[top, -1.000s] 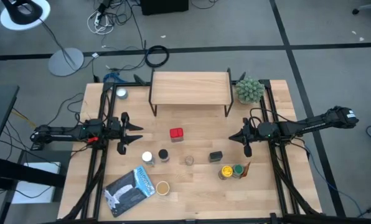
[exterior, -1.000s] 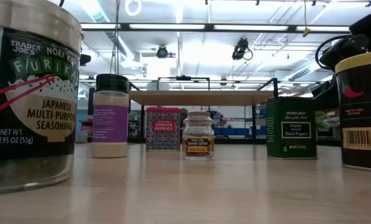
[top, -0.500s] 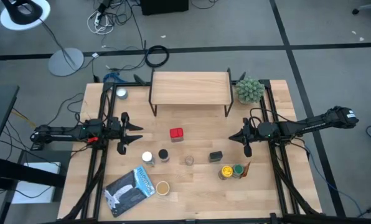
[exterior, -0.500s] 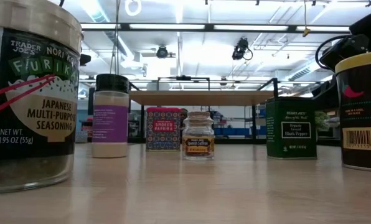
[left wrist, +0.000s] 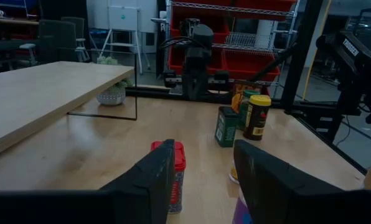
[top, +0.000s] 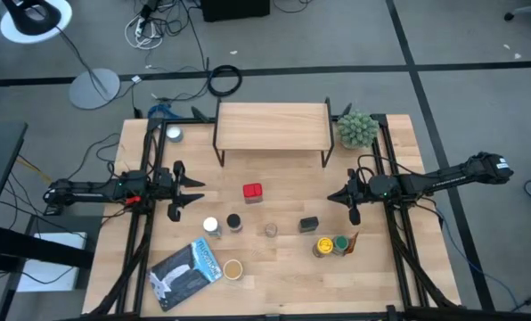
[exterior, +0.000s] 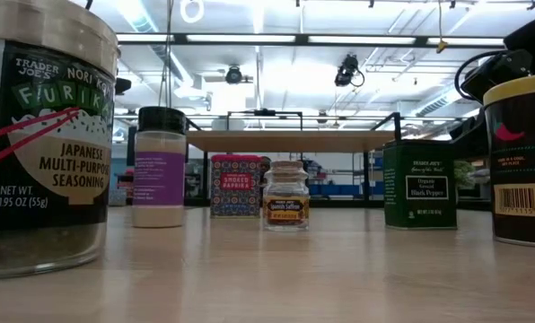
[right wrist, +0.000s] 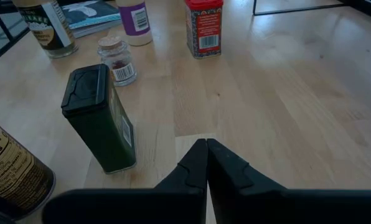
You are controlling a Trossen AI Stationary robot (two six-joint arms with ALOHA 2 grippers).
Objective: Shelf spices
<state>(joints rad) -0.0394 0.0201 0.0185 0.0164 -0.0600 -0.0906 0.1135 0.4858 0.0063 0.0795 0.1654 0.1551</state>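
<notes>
The red tin [top: 252, 191] stands on the bench [top: 274, 267] in front of the shelf [top: 272, 126], nearest to it of all the spices. It lies between the two arms, somewhat closer to the left pincer [top: 197, 192], straight ahead of its fingers and slightly toward the shelf. The left wrist view shows it close ahead, partly behind one finger [left wrist: 154, 180]. The tin is upright, its long axis vertical, so a level approach from the side looks suitable.

The left pincer is spread partway and holds nothing. The right pincer [top: 335, 197] is pressed together, also empty; its nearest spice is the dark green tin [top: 309, 224], just beside it toward the front edge.

Counted from above, nine spices stand on the bench and none on the shelf:
- one red tin
- one white-lidded jar [top: 210, 226]
- one black-lidded jar [top: 233, 222]
- one small clear jar [top: 270, 230]
- one dark green tin
- one yellow-lidded jar [top: 323, 246] touching one green-lidded jar [top: 340, 242]
- one tan-lidded jar [top: 232, 268] by the book [top: 186, 273]
- one pale-lidded jar [top: 174, 135] far off by the shelf's left end

There is one shelf, one book and one plant [top: 356, 129]. Judging by that, shelving is not yet begun.
</notes>
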